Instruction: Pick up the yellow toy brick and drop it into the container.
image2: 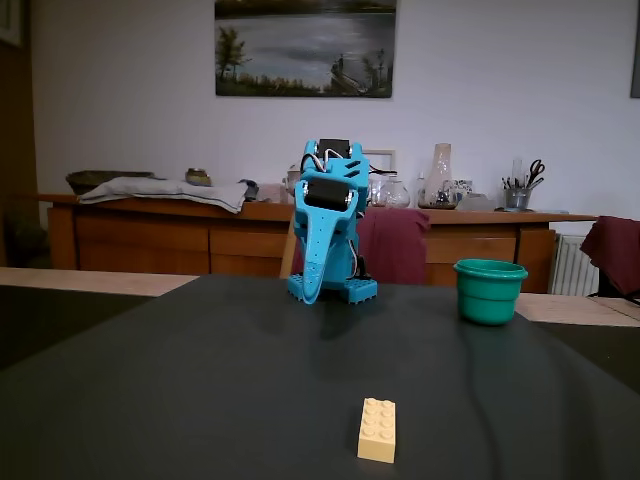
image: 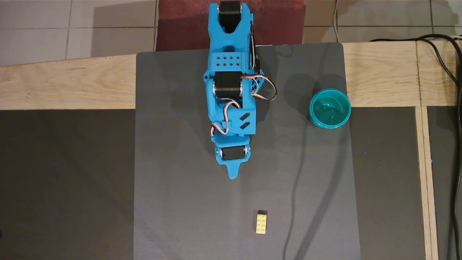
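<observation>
The yellow toy brick [image: 261,223] lies flat on the grey mat near its front edge, dark end toward the arm; in the fixed view it [image2: 377,430] is in the near foreground. The teal-green cup [image: 330,108] stands upright and empty at the mat's right edge; it also shows in the fixed view [image2: 489,291]. The blue arm is folded over its base. My gripper [image: 233,173] points toward the brick, fingers together and empty, well short of it. In the fixed view it [image2: 312,293] hangs tip down.
The grey mat [image: 173,180] covers the middle of the table, with darker surface on both sides and a wooden strip [image: 65,86] at the back. Black cables [image: 451,72] run along the right edge. A cable shadow crosses the mat right of the brick.
</observation>
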Action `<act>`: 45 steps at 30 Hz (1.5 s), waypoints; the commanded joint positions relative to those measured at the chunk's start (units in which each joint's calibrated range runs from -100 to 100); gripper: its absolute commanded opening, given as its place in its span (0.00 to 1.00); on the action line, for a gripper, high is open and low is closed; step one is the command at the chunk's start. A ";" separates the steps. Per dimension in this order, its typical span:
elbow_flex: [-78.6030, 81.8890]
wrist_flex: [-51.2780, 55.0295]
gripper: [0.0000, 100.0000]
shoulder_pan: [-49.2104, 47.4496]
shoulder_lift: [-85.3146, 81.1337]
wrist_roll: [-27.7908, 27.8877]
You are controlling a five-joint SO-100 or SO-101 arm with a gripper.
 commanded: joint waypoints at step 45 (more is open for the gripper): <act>-14.61 1.03 0.00 -2.71 0.58 5.34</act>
